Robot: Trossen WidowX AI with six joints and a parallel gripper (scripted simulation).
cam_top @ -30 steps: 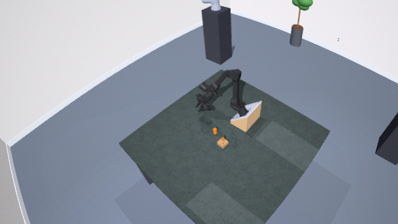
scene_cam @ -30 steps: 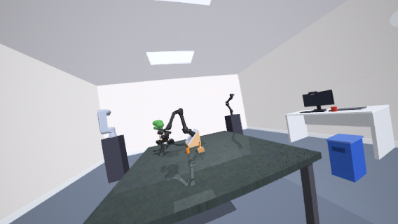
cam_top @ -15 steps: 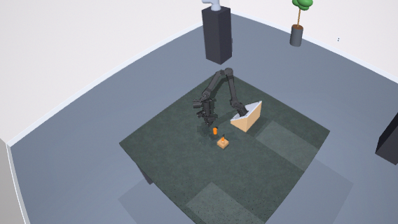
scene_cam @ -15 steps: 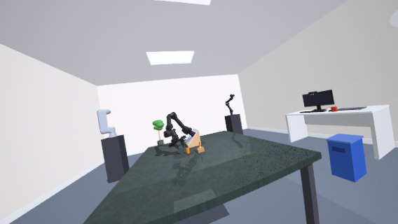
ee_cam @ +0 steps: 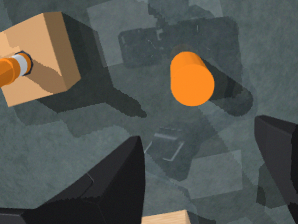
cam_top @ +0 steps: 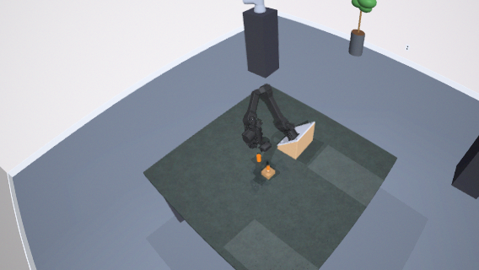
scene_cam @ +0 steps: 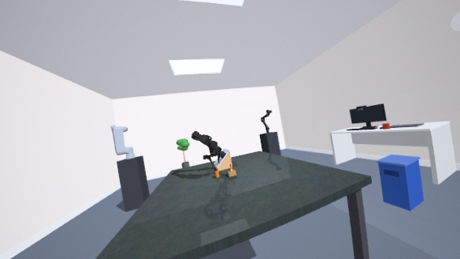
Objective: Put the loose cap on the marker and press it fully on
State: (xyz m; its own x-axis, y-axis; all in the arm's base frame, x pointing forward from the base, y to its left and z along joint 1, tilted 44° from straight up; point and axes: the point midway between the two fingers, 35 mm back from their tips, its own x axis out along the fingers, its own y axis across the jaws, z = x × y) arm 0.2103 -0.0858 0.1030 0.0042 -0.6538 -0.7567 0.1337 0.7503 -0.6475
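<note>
Hovering half-open, pincer [ee_cam: 200,163] above upright cap [ee_cam: 192,79].

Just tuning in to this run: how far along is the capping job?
Early. Nothing is done yet: the orange cap stands loose on the table, apart from the marker in its holder block. In hand: the claw hovers open above the cap, holding nothing. Left: grasp, place on marker, press down, retreat.

Black arm [cam_top: 270,107] with many joints, matt finish.
Thick, rounded links; two dark, wedge-shaped fingers on the gripper [ee_cam: 200,183]; tan base block [cam_top: 297,143] with white top.
</note>
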